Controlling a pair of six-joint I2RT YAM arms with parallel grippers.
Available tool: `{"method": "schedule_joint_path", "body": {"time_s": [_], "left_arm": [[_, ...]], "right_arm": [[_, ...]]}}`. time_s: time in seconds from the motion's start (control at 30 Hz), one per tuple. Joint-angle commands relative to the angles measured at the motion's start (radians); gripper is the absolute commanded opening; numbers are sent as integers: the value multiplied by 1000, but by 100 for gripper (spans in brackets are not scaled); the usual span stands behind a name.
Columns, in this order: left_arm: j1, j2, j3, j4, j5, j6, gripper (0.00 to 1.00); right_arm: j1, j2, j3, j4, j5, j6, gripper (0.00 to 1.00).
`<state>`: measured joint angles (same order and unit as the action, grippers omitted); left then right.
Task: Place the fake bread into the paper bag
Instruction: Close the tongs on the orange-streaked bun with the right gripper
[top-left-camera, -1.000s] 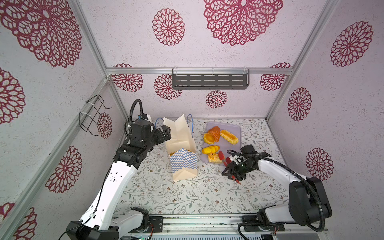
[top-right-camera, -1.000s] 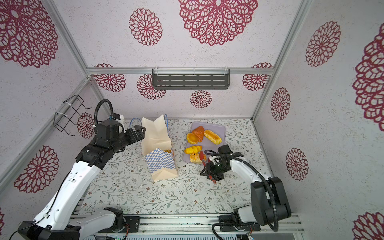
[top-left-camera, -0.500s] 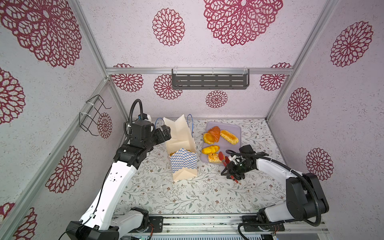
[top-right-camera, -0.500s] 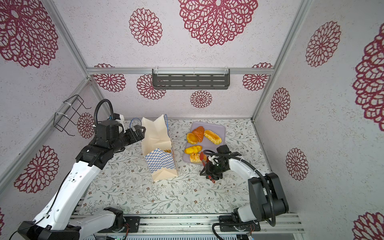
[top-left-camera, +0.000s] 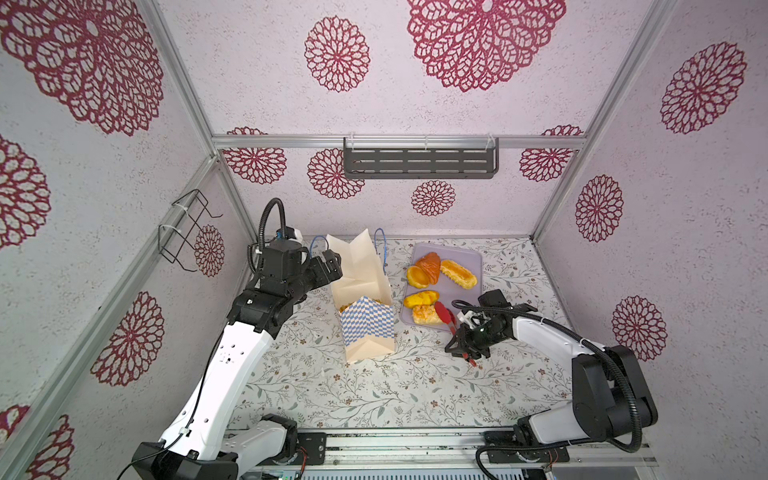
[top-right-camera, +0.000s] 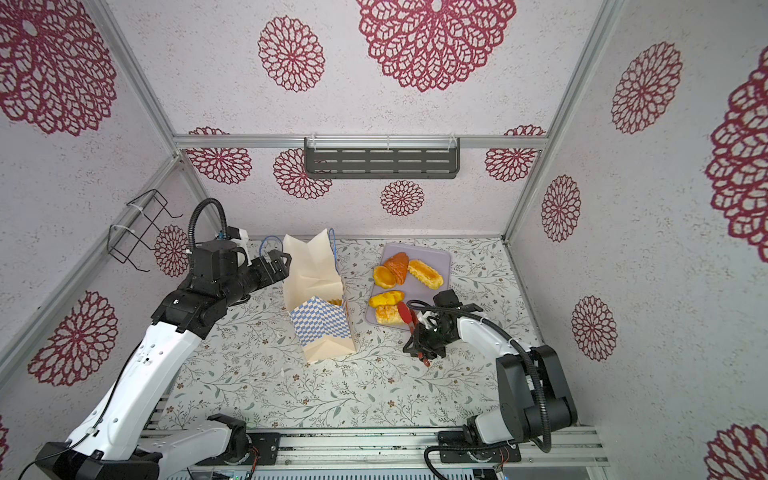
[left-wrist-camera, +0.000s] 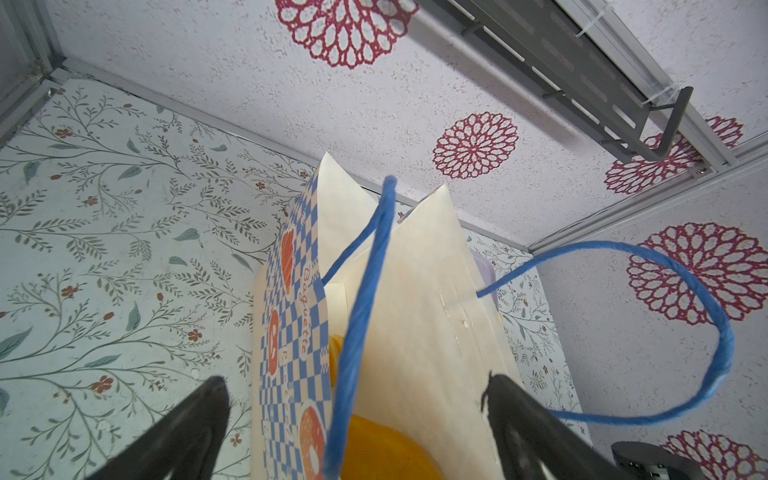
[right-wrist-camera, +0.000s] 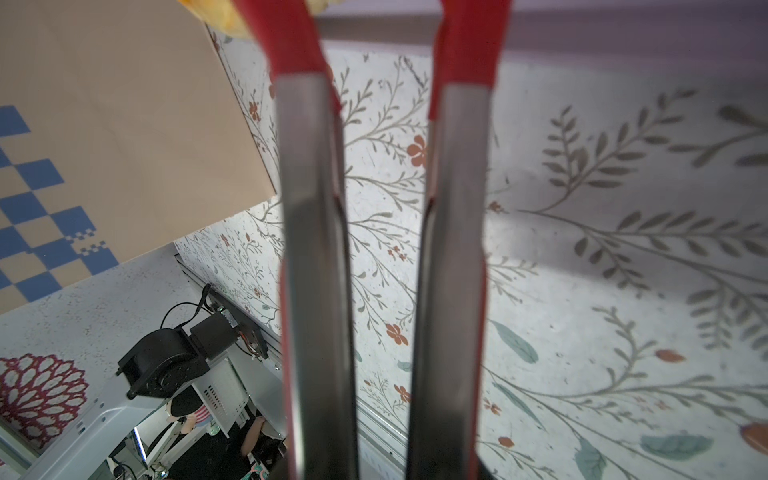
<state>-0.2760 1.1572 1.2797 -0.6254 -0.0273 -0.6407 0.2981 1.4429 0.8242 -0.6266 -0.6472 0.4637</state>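
Observation:
The paper bag (top-left-camera: 365, 316) (top-right-camera: 320, 316) stands upright and open mid-table, with yellow fake bread inside (left-wrist-camera: 386, 449). Several more pieces of fake bread lie on the lilac tray (top-left-camera: 469, 299): a croissant (top-left-camera: 430, 266), a long bun (top-left-camera: 458, 274) and a pastry (top-left-camera: 424, 315) at the tray's near corner. My right gripper (top-left-camera: 465, 343) (top-right-camera: 428, 343) is shut on red-tipped metal tongs (top-left-camera: 444, 314) (right-wrist-camera: 311, 208), whose tips reach the pastry; the tips are cut off in the right wrist view. My left gripper (top-left-camera: 330, 266) (left-wrist-camera: 353, 382) is open, one finger on each side of the bag's top edge and blue handle (left-wrist-camera: 365, 291).
A dark slotted shelf (top-left-camera: 419, 162) hangs on the back wall and a wire rack (top-left-camera: 183, 228) on the left wall. The tray lies right of the bag with a narrow strip of table between them. Floral tabletop (top-left-camera: 374, 386) stretches in front of the bag.
The right gripper has squeezed the tongs' arms closer together and edged slightly toward the tray. The left arm and the bag have not moved.

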Motion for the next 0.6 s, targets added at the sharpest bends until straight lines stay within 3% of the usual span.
{"method": "schedule_joint_path", "body": {"time_s": [0.0,0.57], "left_arm": [[6,-5,-5,18,1,-5,100],[6,-1,12,-4,-6,1,98]], "right_arm": [[-3,-50,34,-28,18,-31,29],[-73,-124,208,-141,60,-62,27]]}}
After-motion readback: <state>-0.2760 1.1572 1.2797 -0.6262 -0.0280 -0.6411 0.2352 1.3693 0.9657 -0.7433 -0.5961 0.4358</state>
